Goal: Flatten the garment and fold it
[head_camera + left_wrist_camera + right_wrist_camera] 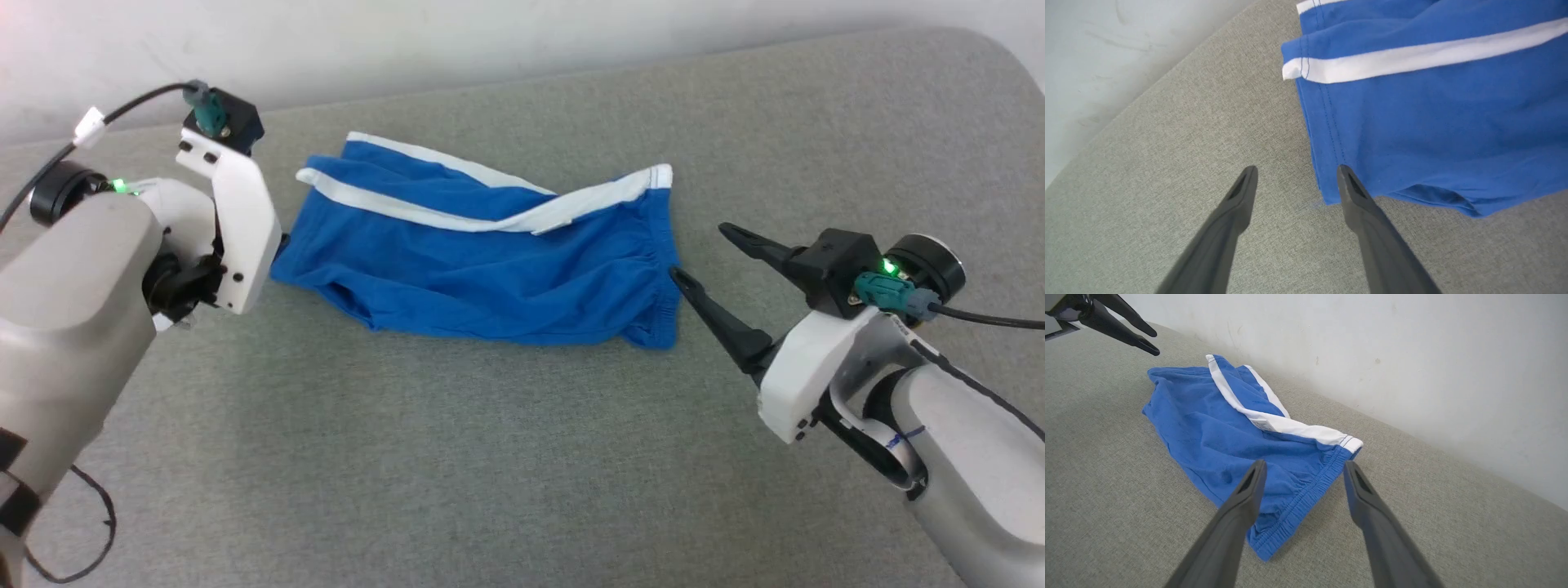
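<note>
One pair of blue shorts (482, 261) is being flanked on the grey padding (490, 474) by two grippers, its long axis running from one set of fingers to the other. The left gripper (1296, 175) is being held spread at the leg hem, the right gripper (1304, 467) spread at the elastic waistband, and nothing is being pinched. Each end is lying just ahead of its own arm's fingertips, so neither arm is judged nearer.

Blue garment (482, 261) lies folded, rumpled (white stripes up)
</note>
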Robot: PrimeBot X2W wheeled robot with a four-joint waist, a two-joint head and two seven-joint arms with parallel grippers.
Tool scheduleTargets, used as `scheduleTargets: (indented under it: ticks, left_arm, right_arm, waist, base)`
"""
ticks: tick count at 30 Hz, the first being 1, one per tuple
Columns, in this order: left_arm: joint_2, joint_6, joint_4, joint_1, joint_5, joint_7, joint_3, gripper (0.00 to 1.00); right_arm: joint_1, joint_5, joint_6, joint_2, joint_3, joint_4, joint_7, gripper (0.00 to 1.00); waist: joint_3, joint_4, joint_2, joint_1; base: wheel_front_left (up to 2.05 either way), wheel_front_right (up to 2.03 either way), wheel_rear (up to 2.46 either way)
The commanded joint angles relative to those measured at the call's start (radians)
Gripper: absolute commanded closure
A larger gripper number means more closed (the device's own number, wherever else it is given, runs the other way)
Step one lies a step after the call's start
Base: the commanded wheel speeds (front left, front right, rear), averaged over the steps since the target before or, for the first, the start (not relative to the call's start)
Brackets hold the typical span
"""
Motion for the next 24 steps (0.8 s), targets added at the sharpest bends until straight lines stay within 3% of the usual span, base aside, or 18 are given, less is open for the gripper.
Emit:
scheduleTargets:
  ticks: [1, 14, 15, 16, 20, 24]
  left_arm:
    - [0.004, -0.007, -0.006, -0.020, -0.009, 0.008, -0.007, 0.00]
    - [0.036, -0.007, -0.033, 0.017, -0.055, 0.151, -0.142, 0.00]
    - [0.036, -0.007, -0.035, 0.020, -0.060, 0.144, -0.145, 0.30]
    - [0.033, -0.007, -0.038, 0.025, -0.070, 0.137, -0.147, 1.00]
    - [0.037, -0.007, -0.057, 0.026, -0.086, 0.101, -0.157, 1.00]
    - [0.040, -0.007, -0.074, 0.024, -0.101, 0.068, -0.162, 1.00]
  right_arm:
    - [0.010, -0.007, -0.002, 0.006, -0.003, -0.005, 0.002, 0.00]
    - [-0.057, 0.044, -0.002, 0.046, 0.042, 0.032, 0.011, 0.00]
    - [-0.067, 0.052, -0.002, 0.041, 0.041, 0.034, 0.011, 0.00]
    - [-0.078, 0.054, -0.002, 0.033, 0.039, 0.035, 0.012, 0.00]
    - [-0.134, 0.078, -0.002, -0.004, 0.049, 0.033, 0.055, 0.00]
    - [-0.223, 0.138, -0.002, -0.045, 0.104, 0.032, 0.180, 0.00]
  waist:
    - [0.022, -0.020, -0.0001, 0.0002]
    - [0.065, -0.082, -0.0001, 0.0002]
    - [0.061, -0.080, -0.0001, 0.0002]
    - [0.054, -0.077, -0.0001, 0.0002]
    - [0.020, -0.062, -0.0001, 0.0002]
    - [-0.010, -0.046, -0.0001, 0.0002]
  base:
    - [0.00, 0.00, 0.00]
    - [0.00, 0.00, 0.00]
    - [0.00, 0.00, 0.00]
    - [0.00, 0.00, 0.00]
    - [0.00, 0.00, 0.00]
    - [0.00, 0.00, 0.00]
